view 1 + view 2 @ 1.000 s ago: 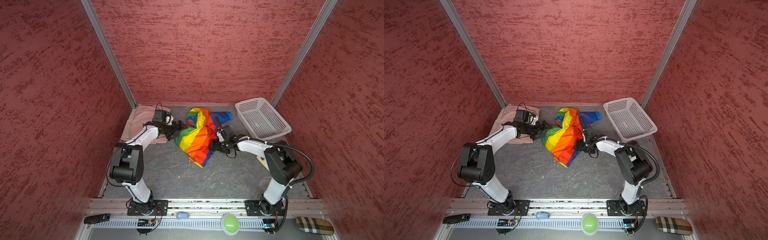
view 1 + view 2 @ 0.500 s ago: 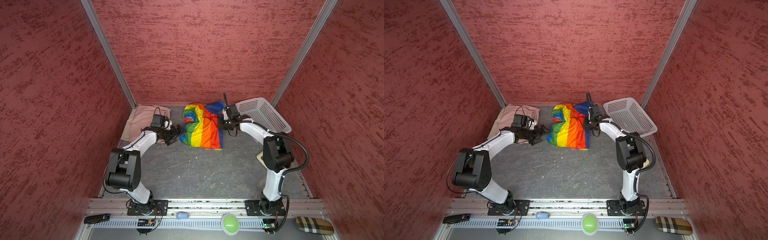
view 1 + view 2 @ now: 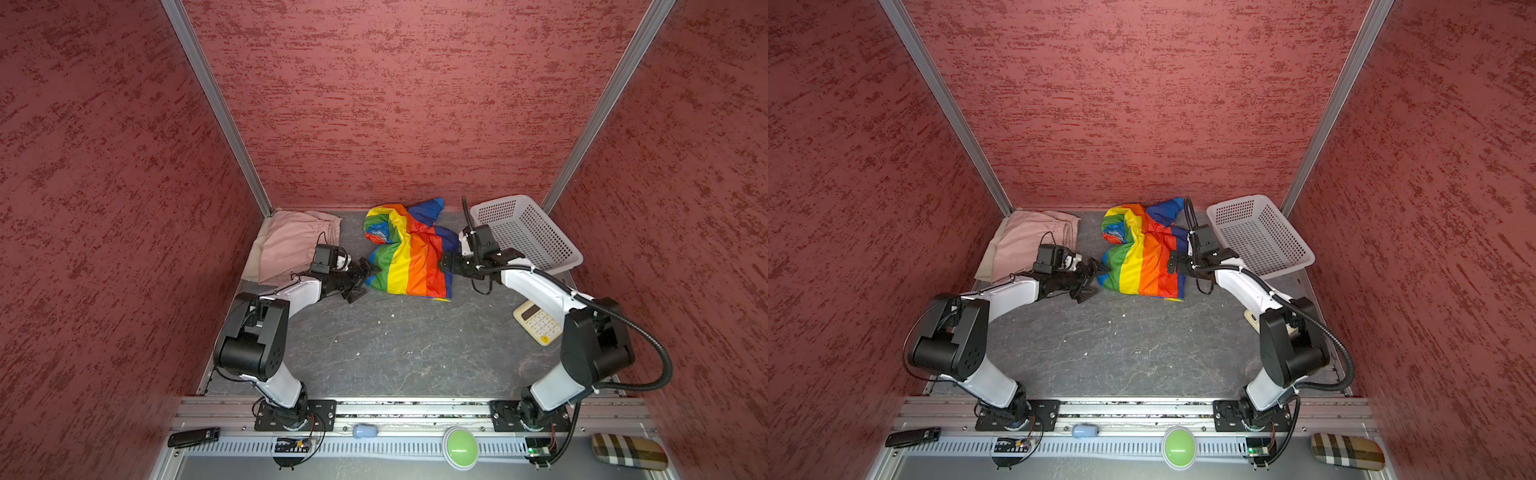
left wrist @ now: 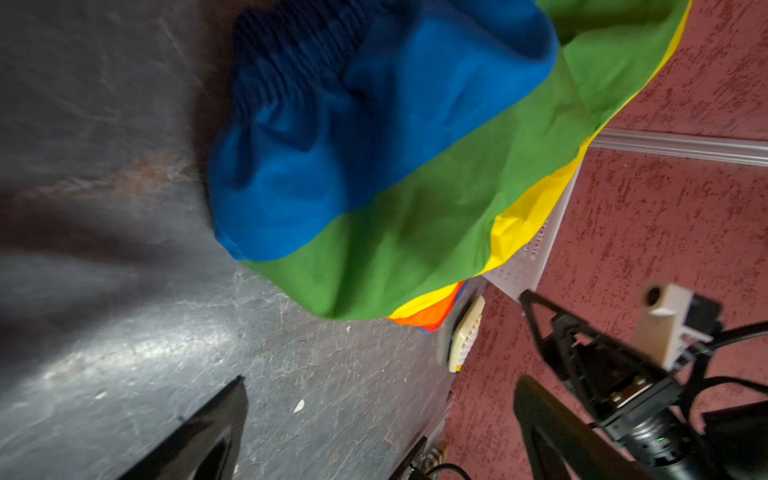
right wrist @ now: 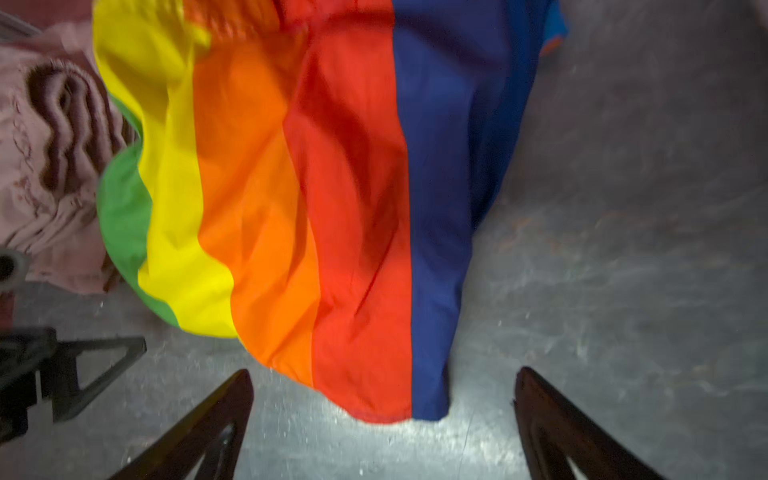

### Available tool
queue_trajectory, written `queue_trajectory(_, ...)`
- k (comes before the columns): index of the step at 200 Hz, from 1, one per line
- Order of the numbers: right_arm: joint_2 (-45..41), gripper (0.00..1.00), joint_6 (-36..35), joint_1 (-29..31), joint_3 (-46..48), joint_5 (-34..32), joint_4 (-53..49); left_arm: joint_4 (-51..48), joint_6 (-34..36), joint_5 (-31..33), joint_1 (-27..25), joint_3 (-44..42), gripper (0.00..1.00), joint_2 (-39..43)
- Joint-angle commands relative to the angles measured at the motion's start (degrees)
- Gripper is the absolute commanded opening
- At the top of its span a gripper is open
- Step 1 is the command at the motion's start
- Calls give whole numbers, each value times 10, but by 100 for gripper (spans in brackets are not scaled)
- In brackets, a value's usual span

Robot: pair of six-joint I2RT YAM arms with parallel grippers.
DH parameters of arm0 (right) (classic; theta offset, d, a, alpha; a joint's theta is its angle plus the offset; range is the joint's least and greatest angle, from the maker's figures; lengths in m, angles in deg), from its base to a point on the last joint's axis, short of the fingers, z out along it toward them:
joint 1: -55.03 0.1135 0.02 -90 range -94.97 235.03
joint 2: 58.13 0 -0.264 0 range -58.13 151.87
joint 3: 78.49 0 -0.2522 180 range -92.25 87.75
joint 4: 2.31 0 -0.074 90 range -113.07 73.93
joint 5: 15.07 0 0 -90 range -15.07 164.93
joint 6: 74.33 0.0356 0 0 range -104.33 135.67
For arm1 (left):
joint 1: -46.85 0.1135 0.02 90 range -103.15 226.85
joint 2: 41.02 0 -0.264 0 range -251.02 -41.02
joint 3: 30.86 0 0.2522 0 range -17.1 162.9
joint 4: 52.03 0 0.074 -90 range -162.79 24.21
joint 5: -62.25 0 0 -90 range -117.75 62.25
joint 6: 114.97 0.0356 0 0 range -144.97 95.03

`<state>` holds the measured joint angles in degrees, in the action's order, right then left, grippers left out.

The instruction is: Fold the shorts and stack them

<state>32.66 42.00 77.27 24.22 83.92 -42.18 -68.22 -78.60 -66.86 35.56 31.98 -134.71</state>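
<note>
The rainbow shorts [image 3: 409, 266] lie on the worktop [image 3: 395, 345] beside the basket [image 3: 523, 237], the pink shorts [image 3: 291, 245] lie by the left wall [image 3: 124, 208], and the left tool [image 3: 365, 280] and right tool [image 3: 446, 266] stand open, holding nothing.

Quick headcount: 3 shorts, namely rainbow [image 3: 409, 266], pink [image 3: 291, 245], and beige [image 3: 254, 257] peeking out under the pink. 1 basket [image 3: 528, 237], 1 calculator [image 3: 536, 324], 1 green button [image 3: 460, 448], 1 plaid case [image 3: 629, 451]. Left arm [image 3: 299, 291] plus right arm [image 3: 536, 286] makes 2.
</note>
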Motion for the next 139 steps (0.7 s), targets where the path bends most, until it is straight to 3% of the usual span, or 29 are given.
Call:
queue_trajectory(1,-21,99,51,31,67,31,64,71,-43,-5,-4,2,99,-13)
queue_trajectory(28,-27,99,72,52,132,19,94,88,-56,-5,-7,-3,99,-28)
queue_trajectory(74,-3,88,109,67,186,14,167,116,-79,-5,-13,-21,99,-34)
queue_trajectory(105,46,79,93,68,158,-65,156,117,-82,-5,-15,-22,99,-34)
queue_trajectory(139,102,68,87,68,115,-93,167,112,-82,-4,-15,-29,99,-28)
